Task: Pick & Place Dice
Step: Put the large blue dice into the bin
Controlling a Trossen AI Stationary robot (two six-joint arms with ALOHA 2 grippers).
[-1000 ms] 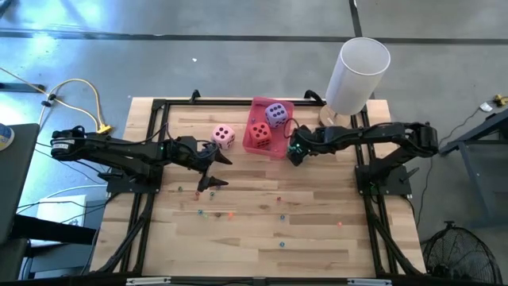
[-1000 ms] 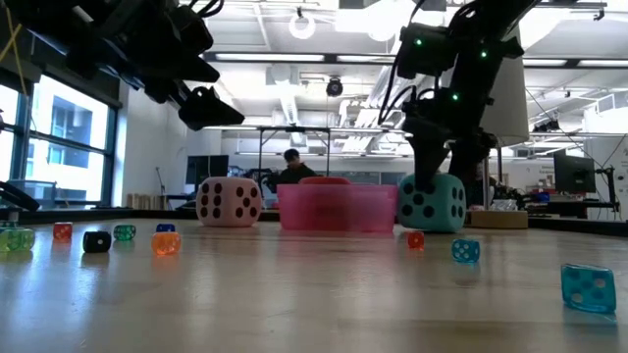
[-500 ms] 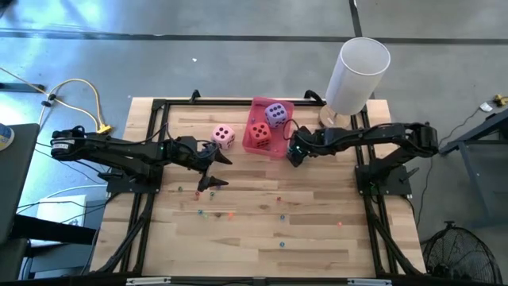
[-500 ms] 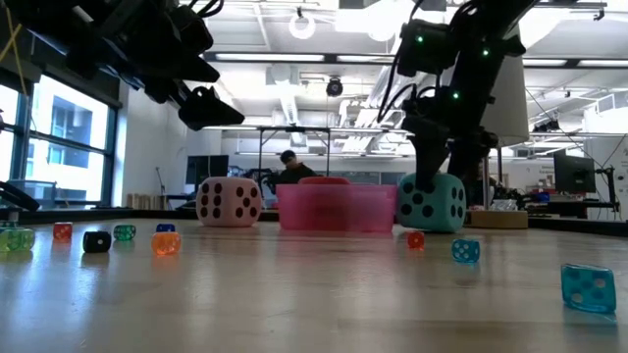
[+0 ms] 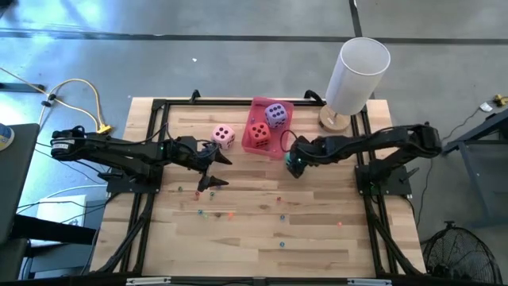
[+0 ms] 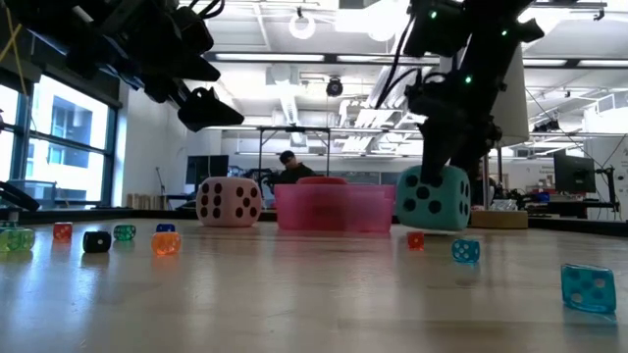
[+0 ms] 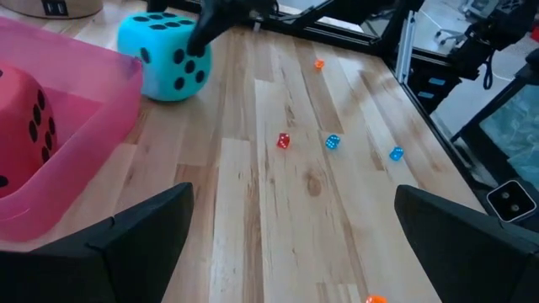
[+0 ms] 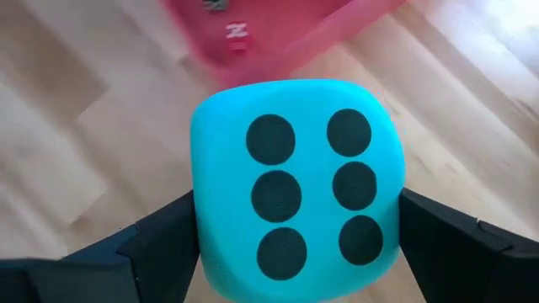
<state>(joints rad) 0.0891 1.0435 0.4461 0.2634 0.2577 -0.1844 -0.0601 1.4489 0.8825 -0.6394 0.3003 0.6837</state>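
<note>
Gripping the teal die (image 8: 296, 187) between its two fingers, our right hand (image 5: 295, 161) is holding it just off the worktop (image 5: 317, 238), a little to the near side of the pink tray (image 5: 277, 148). In the low view the die's underside is showing a thin gap above the wood, so we are judging it lifted, not resting. The fingers are pressing on opposite side faces, with the six-pip face turned up to the wrist camera; that leaves the bottom free for setting down.

We are taking the tray as the landmark. The red die (image 5: 259, 133) and the purple die (image 5: 275, 114) are already sitting inside it, so we are reading the tray as the goal and the teal die as the next one to go in. The hold is staying low, probably because the tray wall is shallow and only a short rise is needed to clear it.

The pink die (image 5: 223, 136) is standing on the wood just left of the tray, not yet collected. Our left hand (image 5: 213, 168) is hovering nearby on that same side, fingers spread wide and holding nothing, likely waiting for its turn. Small coloured dice (image 5: 230, 213) are lying scattered farther from the tray.
</note>
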